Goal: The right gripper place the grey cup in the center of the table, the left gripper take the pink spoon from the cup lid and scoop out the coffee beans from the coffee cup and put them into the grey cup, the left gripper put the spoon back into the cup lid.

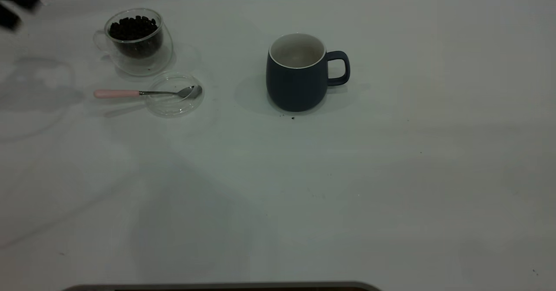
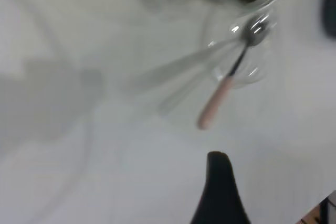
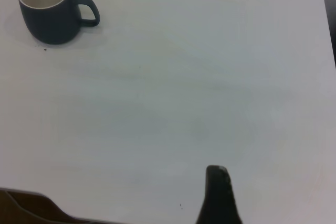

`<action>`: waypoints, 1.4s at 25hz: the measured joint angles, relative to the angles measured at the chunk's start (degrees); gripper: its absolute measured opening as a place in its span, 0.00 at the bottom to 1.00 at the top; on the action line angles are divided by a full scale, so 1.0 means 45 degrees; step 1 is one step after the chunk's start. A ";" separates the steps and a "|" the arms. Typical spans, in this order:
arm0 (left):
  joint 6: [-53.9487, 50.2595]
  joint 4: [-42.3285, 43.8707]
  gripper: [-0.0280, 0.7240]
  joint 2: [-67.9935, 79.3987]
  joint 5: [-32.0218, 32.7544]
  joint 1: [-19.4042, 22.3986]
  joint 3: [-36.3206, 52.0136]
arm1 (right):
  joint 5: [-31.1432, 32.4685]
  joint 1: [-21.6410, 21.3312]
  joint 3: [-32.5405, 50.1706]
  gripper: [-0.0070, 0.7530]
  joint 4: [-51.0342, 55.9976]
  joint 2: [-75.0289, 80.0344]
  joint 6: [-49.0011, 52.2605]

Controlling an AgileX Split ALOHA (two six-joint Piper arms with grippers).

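Left gripper (image 1: 13,4): only a dark blurred piece shows at the far-left top corner of the exterior view, above the table and touching nothing. Left wrist view shows a single black fingertip (image 2: 219,192) with nothing on it. Can't tell how far the jaws are apart.

Right gripper: out of the exterior view entirely. Its wrist view shows one black fingertip (image 3: 218,195) over bare table, holding nothing. Opening can't be judged either.

Dark grey ceramic cup with white interior (image 1: 297,71): upright near the table's centre, handle pointing toward the exterior view's right. It looks empty. A few dark specks lie on the table at its base. In the right wrist view the cup (image 3: 51,9) is well apart from that fingertip.

Clear double-walled glass cup of coffee beans (image 1: 135,39): upright at the far left of the table, near the left gripper but not touching it.

Clear round glass lid (image 1: 174,94): flat on the white table (image 1: 391,173), just in front of the glass cup.

Pink-handled metal spoon (image 1: 143,93): bowl resting in the lid, pink handle sticking out over the rim toward the exterior view's left. In the left wrist view the spoon (image 2: 223,90) sits near the fingertip with a clear gap between them.
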 joint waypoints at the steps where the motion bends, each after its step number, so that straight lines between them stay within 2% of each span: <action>1: -0.0269 0.0071 0.85 -0.0346 0.0000 0.0000 -0.0173 | 0.0000 0.0000 0.0000 0.79 0.0000 0.0000 0.0000; 10: -0.1737 0.0482 0.83 -0.3865 0.0011 -0.0230 -0.0346 | 0.0000 0.0000 0.0000 0.79 0.0000 0.0000 0.0000; 13: -0.2028 0.0929 0.83 -0.5003 0.0011 -0.0749 -0.0346 | 0.0000 0.0000 0.0000 0.79 0.0000 0.0000 0.0000; 19: -0.3244 0.2129 0.82 -0.7313 0.0011 -0.2441 0.0076 | 0.0000 0.0000 0.0000 0.79 0.0000 0.0000 0.0000; 25: -0.3782 0.2722 0.82 -1.0529 0.0011 -0.3861 0.2600 | 0.0000 0.0000 0.0000 0.79 0.0000 0.0000 0.0000; 29: -0.3948 0.2967 0.82 -1.3216 0.0011 -0.4020 0.4707 | 0.0000 0.0000 0.0000 0.79 0.0000 0.0000 0.0000; 35: -0.5171 0.5024 0.82 -1.7409 0.0011 -0.4076 0.7929 | 0.0000 0.0000 0.0000 0.79 0.0000 0.0000 0.0000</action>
